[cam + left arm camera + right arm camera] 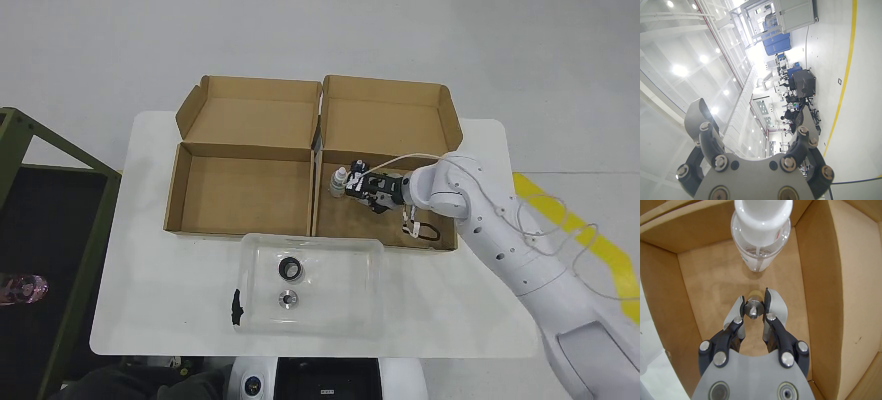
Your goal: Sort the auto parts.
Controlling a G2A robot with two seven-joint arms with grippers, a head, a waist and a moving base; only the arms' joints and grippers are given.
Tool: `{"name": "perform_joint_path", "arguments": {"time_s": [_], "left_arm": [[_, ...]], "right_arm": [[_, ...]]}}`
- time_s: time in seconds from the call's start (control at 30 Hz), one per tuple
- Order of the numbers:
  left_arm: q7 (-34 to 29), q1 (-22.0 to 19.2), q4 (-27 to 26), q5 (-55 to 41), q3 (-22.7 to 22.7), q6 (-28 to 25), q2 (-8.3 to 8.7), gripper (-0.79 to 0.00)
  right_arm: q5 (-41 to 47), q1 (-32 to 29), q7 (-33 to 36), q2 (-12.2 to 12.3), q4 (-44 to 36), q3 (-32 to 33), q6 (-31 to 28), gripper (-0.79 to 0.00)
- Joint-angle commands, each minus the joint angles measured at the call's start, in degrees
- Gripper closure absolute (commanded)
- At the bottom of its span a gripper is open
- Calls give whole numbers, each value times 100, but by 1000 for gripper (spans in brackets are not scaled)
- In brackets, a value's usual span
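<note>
My right gripper (754,308) is shut on a metal threaded fitting (753,309) with a yellowish tip, held well above the floor of the right cardboard box (440,130). In the top view the right gripper (372,188) sits near that box's left wall. A clear bottle with a white cap (761,236) stands upright just ahead of the fitting, seen also as the bottle (340,181) in the box's left part. A black ring (290,268) and a small round metal part (288,298) lie in the clear plastic tray (370,300). My left gripper (753,111) is open, pointing up at a hall ceiling.
The left cardboard box (180,190) stands open beside the right one, with its flap up. A small black piece (237,308) lies at the tray's left edge. A black loop-shaped cable hangs from my right arm over the right box near its front wall. A dark green frame (50,160) borders the table's left.
</note>
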Motion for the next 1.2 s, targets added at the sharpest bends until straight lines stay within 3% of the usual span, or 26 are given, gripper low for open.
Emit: {"name": "perform_joint_path", "arguments": {"time_s": [0.0,0.2,0.37,0.8,1.07,1.17], "left_arm": [[0,0,0,0,0,0,0,-785],[0,0,0,0,0,0,0,-785],[0,0,0,0,0,0,0,-785],[0,0,0,0,0,0,0,-785],[0,0,0,0,0,0,0,-785],[0,0,0,0,0,0,0,-785]], "right_arm": [[-24,31,-28,-27,70,-45,17,-188],[-16,70,-185,-75,147,-74,16,-289],[91,-52,-301,1,-128,173,-68,-326],[194,-1192,-375,444,-2010,1397,-140,-379],[146,-1911,-888,575,-3021,1745,-350,-391],[51,-2030,-1087,568,-3237,1644,-397,-489]]}}
